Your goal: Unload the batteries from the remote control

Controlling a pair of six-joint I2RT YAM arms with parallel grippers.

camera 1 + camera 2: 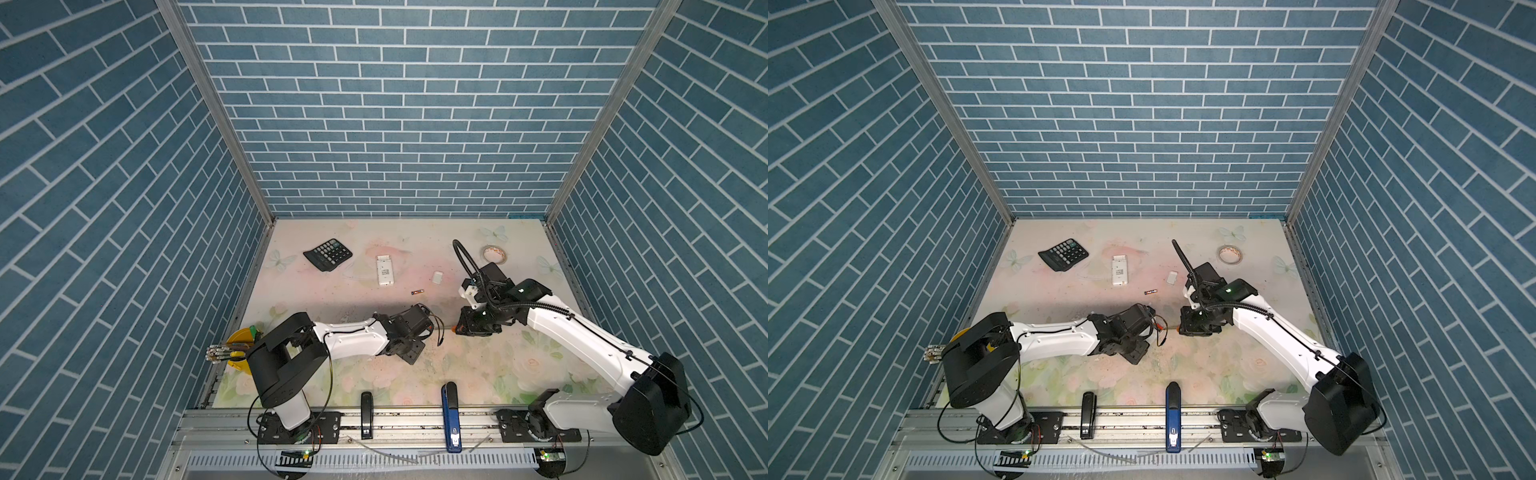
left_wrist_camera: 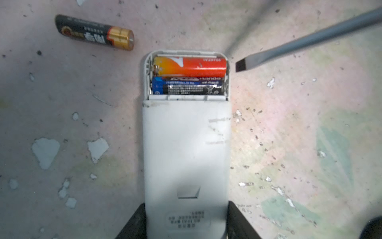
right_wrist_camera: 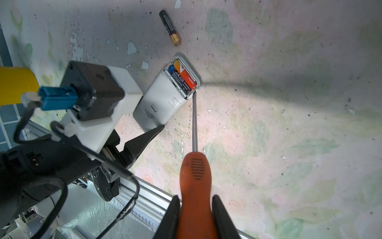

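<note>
In the left wrist view my left gripper [image 2: 186,217] is shut on the white remote control [image 2: 186,149], which lies back up on the mat. Its compartment is uncovered and holds two batteries, one orange [image 2: 190,67] and one blue-black [image 2: 187,85]. A black-and-gold battery [image 2: 94,32] lies loose on the mat near that end, as the right wrist view also shows [image 3: 170,28]. My right gripper [image 3: 195,207] is shut on the orange-handled screwdriver [image 3: 194,171]. The blade tip [image 2: 240,66] sits just beside the compartment's side wall. In both top views the held remote is hidden under the wrists.
Farther back lie another white remote [image 1: 385,271], a small white cover [image 1: 437,277], a battery [image 1: 417,292], a calculator [image 1: 328,254] and a tape roll [image 1: 494,254]. A yellow cup of pens [image 1: 239,347] stands at the left. Two staplers, black [image 1: 366,413] and blue [image 1: 451,415], rest on the front rail.
</note>
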